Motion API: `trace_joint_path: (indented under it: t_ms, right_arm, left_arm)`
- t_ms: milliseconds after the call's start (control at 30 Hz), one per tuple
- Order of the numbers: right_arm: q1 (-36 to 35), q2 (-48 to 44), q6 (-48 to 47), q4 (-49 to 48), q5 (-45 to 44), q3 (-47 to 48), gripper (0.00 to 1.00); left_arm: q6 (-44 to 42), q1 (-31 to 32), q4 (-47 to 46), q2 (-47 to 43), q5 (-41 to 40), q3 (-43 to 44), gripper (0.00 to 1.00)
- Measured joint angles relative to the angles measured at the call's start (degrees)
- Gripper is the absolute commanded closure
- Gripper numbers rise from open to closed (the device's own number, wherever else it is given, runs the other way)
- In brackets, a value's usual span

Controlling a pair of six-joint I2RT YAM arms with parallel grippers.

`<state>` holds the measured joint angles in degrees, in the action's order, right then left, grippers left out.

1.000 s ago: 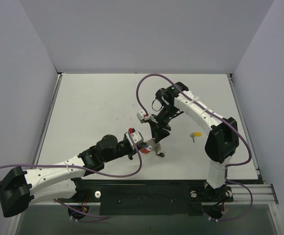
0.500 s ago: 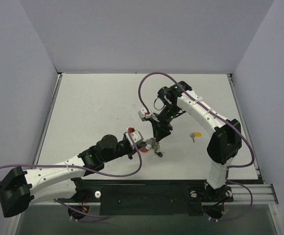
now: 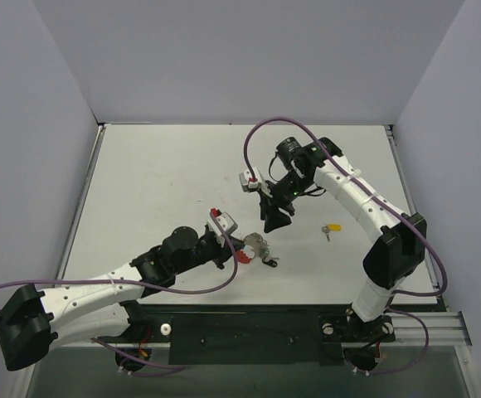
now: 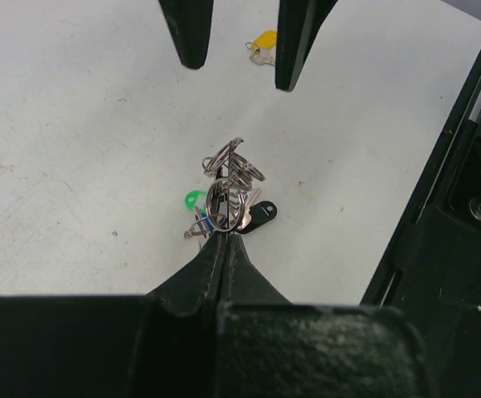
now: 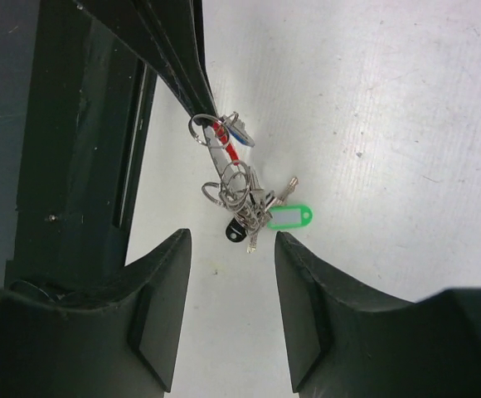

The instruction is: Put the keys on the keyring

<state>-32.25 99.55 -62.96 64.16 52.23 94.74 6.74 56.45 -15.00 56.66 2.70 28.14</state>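
Right wrist view: keyring [image 5: 226, 143], w/ a bunch of keys [image 5: 249, 203] hanging off it, is mid-table toward near edge, pinched tight by left gripper [image 5: 206, 106], and right gripper [image 5: 232, 240] hangs part open over it. Loose yellow key [image 3: 332, 226] nr right edge. Light, stiff, slippery imo; grab its plastic head.

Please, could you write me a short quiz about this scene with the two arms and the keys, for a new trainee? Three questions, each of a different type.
1. Of the left tool and the right tool, which one holds the keyring?
2. Which key lies alone on the table, apart from the bunch? A) the green one B) the yellow key C) the black one
3. True or false: the right tool is shut on the yellow key.

Key: 1, the left tool. 2, B. 3, false: it is open and holds nothing.
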Motion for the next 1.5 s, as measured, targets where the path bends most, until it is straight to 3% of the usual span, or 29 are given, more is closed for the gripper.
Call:
trace_joint_path:
  t_ms: [467, 633, 1133, 1500]
  right_arm:
    - [-5.9, -3.4, 9.7, -13.0, -9.3, -6.0, 0.63]
    - [-6.1, -3.4, 10.7, -15.8, -11.6, -6.9, 0.69]
    - [-6.9, -3.4, 5.9, -12.5, -9.8, -7.6, 0.66]
    - [-7.2, -1.3, 9.0, -14.5, -10.5, -6.8, 0.78]
  left_arm:
    - [7.8, -1.1, 3.3, -0.2, -1.4, 0.7, 1.00]
    - [8.2, -1.2, 3.3, -0.2, -1.4, 0.9, 1.00]
    - [9.2, -2.2, 4.1, -0.2, -1.8, 0.9, 1.00]
    - [9.7, -2.2, 4.1, -0.2, -1.8, 0.9, 1.00]
